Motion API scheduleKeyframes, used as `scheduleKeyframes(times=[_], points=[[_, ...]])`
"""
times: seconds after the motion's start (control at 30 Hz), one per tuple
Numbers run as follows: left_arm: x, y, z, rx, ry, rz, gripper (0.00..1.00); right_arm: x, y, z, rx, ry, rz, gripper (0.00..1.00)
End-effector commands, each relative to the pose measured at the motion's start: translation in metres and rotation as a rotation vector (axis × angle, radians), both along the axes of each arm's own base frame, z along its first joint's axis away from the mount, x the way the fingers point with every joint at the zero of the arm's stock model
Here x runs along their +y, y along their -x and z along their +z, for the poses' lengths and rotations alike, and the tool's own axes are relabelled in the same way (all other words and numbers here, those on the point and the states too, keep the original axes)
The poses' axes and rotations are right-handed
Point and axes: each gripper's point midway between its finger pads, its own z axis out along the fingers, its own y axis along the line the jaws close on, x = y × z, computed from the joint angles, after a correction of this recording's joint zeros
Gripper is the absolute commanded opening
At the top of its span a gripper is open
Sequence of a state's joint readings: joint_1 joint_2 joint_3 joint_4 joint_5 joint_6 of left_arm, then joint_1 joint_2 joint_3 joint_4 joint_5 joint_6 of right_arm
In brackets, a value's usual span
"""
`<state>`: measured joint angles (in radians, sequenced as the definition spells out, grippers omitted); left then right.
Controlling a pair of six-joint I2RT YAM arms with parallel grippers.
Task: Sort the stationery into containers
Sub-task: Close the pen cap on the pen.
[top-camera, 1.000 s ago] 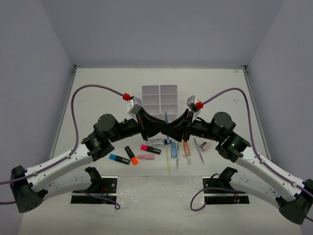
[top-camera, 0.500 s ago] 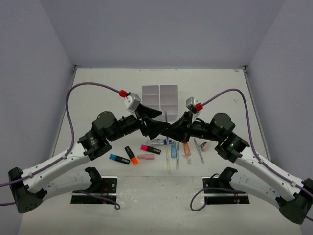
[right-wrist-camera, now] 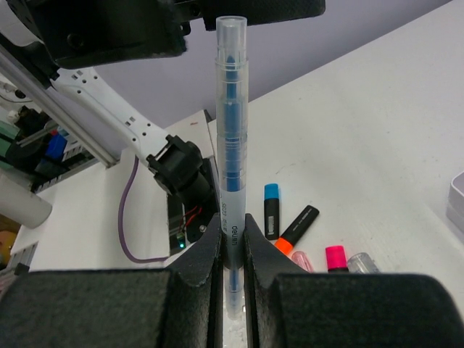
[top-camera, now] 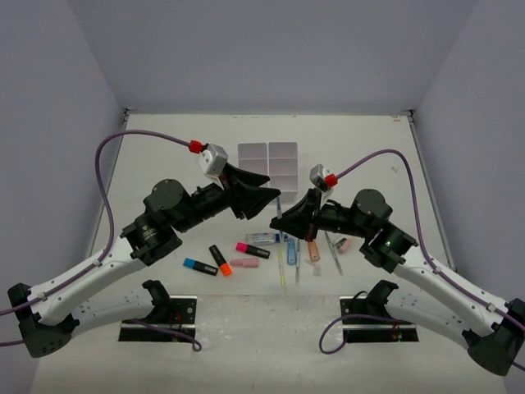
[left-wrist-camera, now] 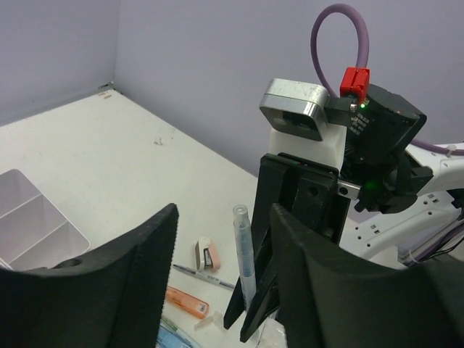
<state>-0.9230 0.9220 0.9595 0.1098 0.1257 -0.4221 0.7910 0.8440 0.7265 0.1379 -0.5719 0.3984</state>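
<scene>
Pinching the clear blue pen [right-wrist-camera: 232, 130] low on its barrel w/ the right gripper [right-wrist-camera: 232, 250]: jaws narrow, clamped on it from both sides. Holding it upright, capped end up, off the surface [top-camera: 344, 131], just in front of the white organiser tray [top-camera: 268, 156] on the near side. Facing it w/ the left gripper [left-wrist-camera: 225, 217] from the opp. side: jaws wide, nothing between them. Showing the pen through that gap in the left wrist view, apart from both fingers [left-wrist-camera: 116, 283].

Sitting at mid-surface toward the far side, tray upright, six oblong compartments, two by three.

Lying on the surface nearer the arm bases, rest of the stationery in a loose row:
- blue-ended highlighter [top-camera: 194, 266] far left
- orange-ended highlighter [top-camera: 220, 259] just beside it, angled
- pink-ended highlighter [top-camera: 253, 249] next
- pink eraser [top-camera: 244, 263] just below that
- thin pens [top-camera: 282, 267] toward centre, pointing near-to-far
- orange item [top-camera: 312, 249] on the right, beneath the right arm

Can't tell what the small bits past it are, too tiny.
</scene>
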Motion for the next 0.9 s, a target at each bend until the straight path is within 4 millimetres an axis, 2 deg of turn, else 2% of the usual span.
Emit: scheduleKeyframes(times=[0.0,0.13,0.23,0.37,0.43,0.6,0.67,0.8,0.87], points=[[-0.005,0.000,0.019,-0.043,0.020,-0.019,0.47,0.000,0.006,0.010,-0.045,-0.010,0.035,0.00],[-0.016,0.005,0.016,-0.038,0.021,-0.081,0.36,0.000,0.004,0.011,-0.047,-0.008,0.027,0.00],[-0.021,0.008,0.013,-0.032,0.016,-0.114,0.16,-0.001,0.003,0.012,-0.046,-0.015,0.016,0.00],[-0.026,0.012,0.002,-0.008,0.007,-0.149,0.02,-0.002,0.003,0.020,-0.056,-0.033,0.005,0.00],[-0.029,0.013,-0.005,0.009,0.000,-0.164,0.00,-0.003,0.001,0.025,-0.062,-0.038,-0.009,0.00],[-0.033,0.017,-0.033,0.092,-0.018,-0.193,0.00,-0.009,-0.017,0.056,-0.102,-0.093,-0.127,0.00],[-0.036,0.021,-0.057,0.149,-0.040,-0.220,0.00,-0.009,-0.025,0.083,-0.148,-0.120,-0.159,0.00],[-0.038,0.026,-0.076,0.208,-0.048,-0.236,0.00,-0.009,-0.037,0.114,-0.193,-0.136,-0.209,0.00],[-0.036,0.030,-0.085,0.223,-0.052,-0.243,0.00,-0.010,-0.043,0.140,-0.230,-0.163,-0.234,0.00]])
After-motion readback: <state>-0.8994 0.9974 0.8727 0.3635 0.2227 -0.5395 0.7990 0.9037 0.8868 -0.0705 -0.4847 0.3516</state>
